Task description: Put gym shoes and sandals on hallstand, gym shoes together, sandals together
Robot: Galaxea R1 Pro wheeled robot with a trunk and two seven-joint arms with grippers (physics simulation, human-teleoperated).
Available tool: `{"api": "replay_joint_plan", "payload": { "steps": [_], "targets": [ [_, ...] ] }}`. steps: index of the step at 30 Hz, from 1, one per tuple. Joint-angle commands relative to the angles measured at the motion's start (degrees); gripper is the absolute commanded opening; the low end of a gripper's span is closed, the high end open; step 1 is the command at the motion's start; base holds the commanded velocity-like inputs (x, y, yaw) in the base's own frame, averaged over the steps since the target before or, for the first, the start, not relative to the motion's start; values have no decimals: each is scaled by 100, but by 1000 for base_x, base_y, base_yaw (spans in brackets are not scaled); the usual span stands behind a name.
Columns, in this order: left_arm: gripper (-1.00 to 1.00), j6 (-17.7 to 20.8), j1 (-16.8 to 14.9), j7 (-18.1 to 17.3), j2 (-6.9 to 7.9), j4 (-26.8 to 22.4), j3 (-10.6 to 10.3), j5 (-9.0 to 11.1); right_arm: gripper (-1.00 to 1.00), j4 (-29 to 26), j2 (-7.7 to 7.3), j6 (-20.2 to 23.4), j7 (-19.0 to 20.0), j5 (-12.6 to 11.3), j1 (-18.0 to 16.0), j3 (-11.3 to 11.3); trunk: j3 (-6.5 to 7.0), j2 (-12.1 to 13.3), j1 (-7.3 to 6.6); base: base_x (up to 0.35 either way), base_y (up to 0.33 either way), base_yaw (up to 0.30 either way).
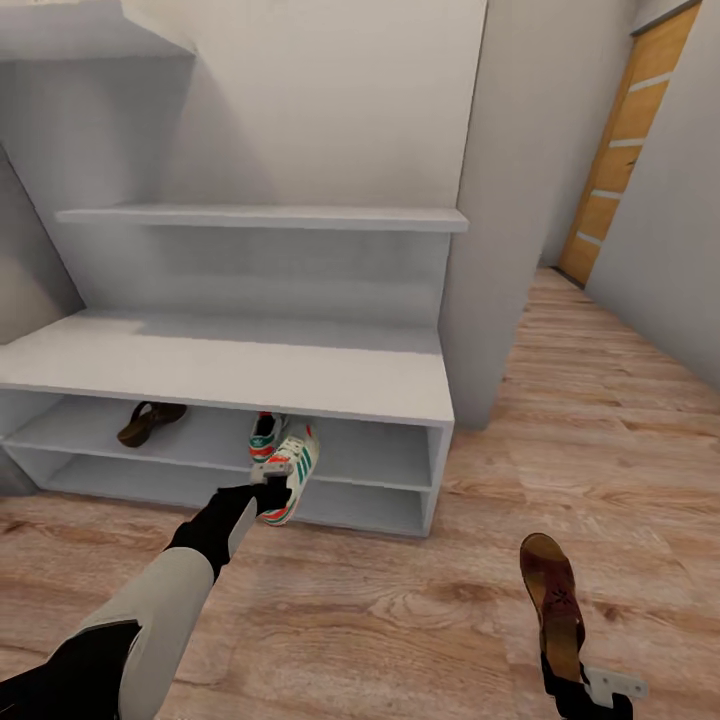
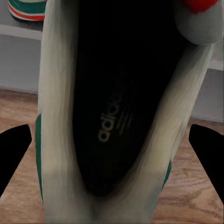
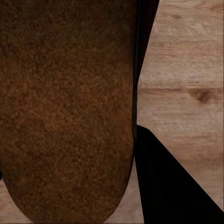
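Note:
The light-grey hallstand (image 1: 300, 375) stands ahead with a bench top and two open shelf rows. One dark-brown sandal (image 1: 150, 422) lies on the upper shelf at the left. A gym shoe (image 1: 265, 434) sits on that same shelf, and its sole edge (image 2: 25, 9) appears in the left wrist view. My left gripper (image 1: 268, 497) is shut on the second gym shoe (image 1: 296, 465), held tilted just in front of the shelves; the left wrist view looks into its dark inside (image 2: 116, 116). My right gripper (image 1: 572, 688) is shut on the other sandal (image 1: 552, 598) (image 3: 65, 107), above the corridor floor (image 1: 400, 620).
A grey wall pillar (image 1: 505, 200) adjoins the hallstand's right end. The corridor runs on to the right toward a wooden door (image 1: 625, 140). Stepped wall shelves (image 1: 260, 217) hang above the bench top.

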Motion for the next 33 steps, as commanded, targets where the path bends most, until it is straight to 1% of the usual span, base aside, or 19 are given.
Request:
{"api": "replay_joint_plan", "payload": {
  "steps": [1,6,12,19,25,33],
  "targets": [
    [-100,26,-3,41,-9,-11,42,-54,-100,1,1,-12,32,-20,-2,-42,-5,-2,0,68,-28,188],
    [-100,19,-3,306,-17,-7,51,-42,-100,3,-5,-12,32,-20,-2,-38,-5,-2,0,22,-9,62],
    [-100,19,-3,321,-23,-4,54,-39,-100,9,-28,-12,32,-17,-2,-34,-5,-2,0,62,0,3],
    [-100,19,-3,317,-26,-4,61,-33,-100,10,-39,-12,32,-18,-2,-41,-5,-2,0,253,-49,0],
    [-100,13,-3,310,-26,-4,63,-36,-100,10,-38,-12,30,-20,-2,-42,-5,-2,0,91,-14,0],
    [-100,10,-3,305,-26,-4,63,-37,-100,10,-39,-12,32,-20,-2,-40,-5,-2,0,251,-1,0]
  ]
}}
